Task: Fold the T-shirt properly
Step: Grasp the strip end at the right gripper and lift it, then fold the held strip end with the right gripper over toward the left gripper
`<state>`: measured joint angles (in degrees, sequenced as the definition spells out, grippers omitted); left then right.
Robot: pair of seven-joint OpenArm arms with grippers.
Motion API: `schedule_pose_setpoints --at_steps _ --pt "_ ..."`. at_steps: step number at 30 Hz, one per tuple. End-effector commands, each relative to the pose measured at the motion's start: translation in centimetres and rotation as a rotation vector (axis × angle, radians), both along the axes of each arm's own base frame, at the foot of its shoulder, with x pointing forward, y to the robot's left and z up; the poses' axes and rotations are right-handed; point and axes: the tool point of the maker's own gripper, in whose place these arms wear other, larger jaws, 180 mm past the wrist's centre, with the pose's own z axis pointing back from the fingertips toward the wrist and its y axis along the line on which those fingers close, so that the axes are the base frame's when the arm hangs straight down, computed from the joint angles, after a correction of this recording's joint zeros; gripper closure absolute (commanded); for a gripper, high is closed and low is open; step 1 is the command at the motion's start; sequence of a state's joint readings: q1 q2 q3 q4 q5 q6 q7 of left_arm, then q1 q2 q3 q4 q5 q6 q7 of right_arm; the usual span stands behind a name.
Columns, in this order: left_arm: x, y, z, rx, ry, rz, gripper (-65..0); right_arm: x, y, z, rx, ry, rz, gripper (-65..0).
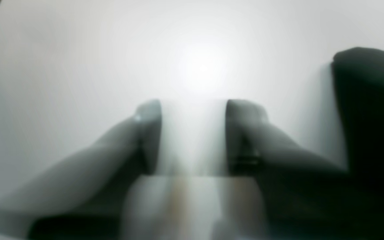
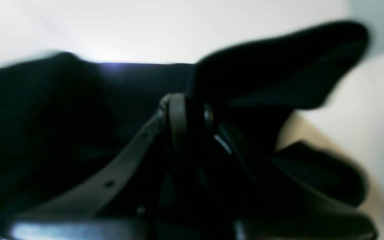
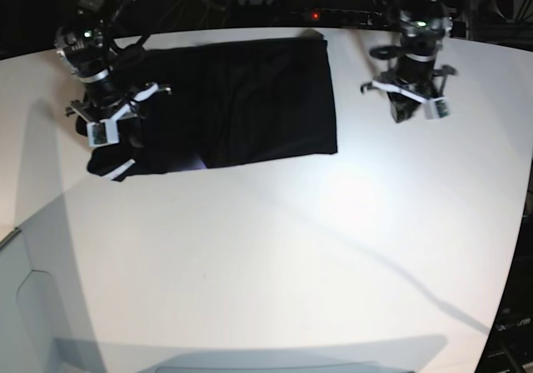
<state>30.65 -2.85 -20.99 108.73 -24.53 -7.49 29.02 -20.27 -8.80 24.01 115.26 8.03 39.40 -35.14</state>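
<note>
Two grippers hang over the far half of the white tabletop (image 3: pixel 250 256), one over each side. At the left, toward the far left corner, the right gripper (image 2: pixel 192 106) is down at the black T-shirt (image 3: pixel 266 98), its jaws drawn nearly together and pinching a raised ridge of the cloth; dark fabric surrounds the fingertips. A loose flap (image 3: pixel 108 161) of the shirt sticks out below this gripper, toward the near edge.

From there the T-shirt stretches rightward along the far edge to about the middle of the tabletop, lying dark and partly folded, with a small purple patch (image 3: pixel 199 164) at its near border and a straight side at its right end.

Farther right, toward the far right corner, the left gripper (image 1: pixel 193 133) hangs apart from the cloth. Its jaws are spread, the white surface showing between the blurred fingertips, and they hold nothing.
</note>
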Motion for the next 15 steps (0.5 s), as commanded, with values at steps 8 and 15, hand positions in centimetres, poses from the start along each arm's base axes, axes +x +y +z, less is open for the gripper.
schedule_pose_setpoints --at_steps 8,15 --pt "0.9 -4.0 -2.4 -0.023 0.044 -0.088 0.0 0.7 8.5 3.5 0.209 -0.122 0.202 0.0" --pt "0.8 -3.9 -2.6 -0.023 0.051 -0.084 0.0 -0.4 14.0 4.4 0.283 -0.122 0.346 0.0"
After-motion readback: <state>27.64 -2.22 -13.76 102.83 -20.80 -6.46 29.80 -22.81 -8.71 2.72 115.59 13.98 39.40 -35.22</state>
